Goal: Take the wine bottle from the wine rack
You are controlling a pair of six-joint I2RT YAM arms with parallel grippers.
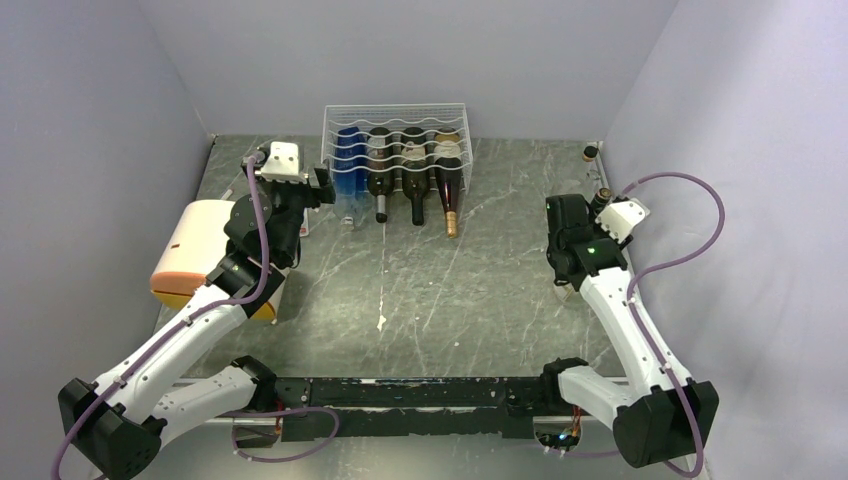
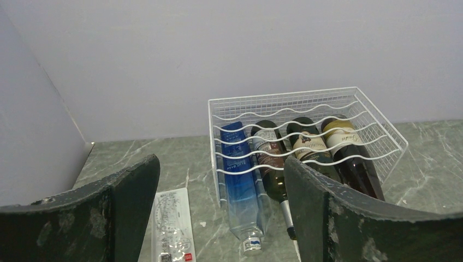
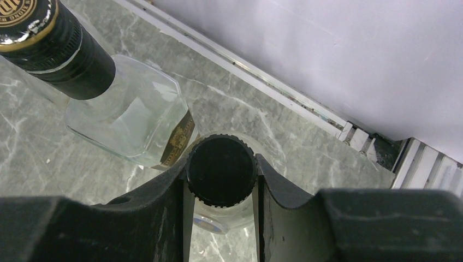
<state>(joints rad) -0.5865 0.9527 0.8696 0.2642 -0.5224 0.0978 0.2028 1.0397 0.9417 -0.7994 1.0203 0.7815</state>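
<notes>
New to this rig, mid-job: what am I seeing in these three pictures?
Two white robot arms are bolted at the near edge of a grey marbled table. One picture looks down from behind them; the other two come from wrist cameras. At the back stands a white wire wine rack holding a blue bottle and three dark wine bottles. The left claw is open, facing it. The right claw is shut on a black ribbed bottle cap. A cream cylindrical drum lies far left.

Fingers [image 3: 136,224] of the right gripper [image 3: 221,188] hid a bottle [image 3: 212,220], perhaps clear glass, below its black cap [image 3: 221,170]; a second bottle [image 3: 52,46] ran off-frame.
</notes>
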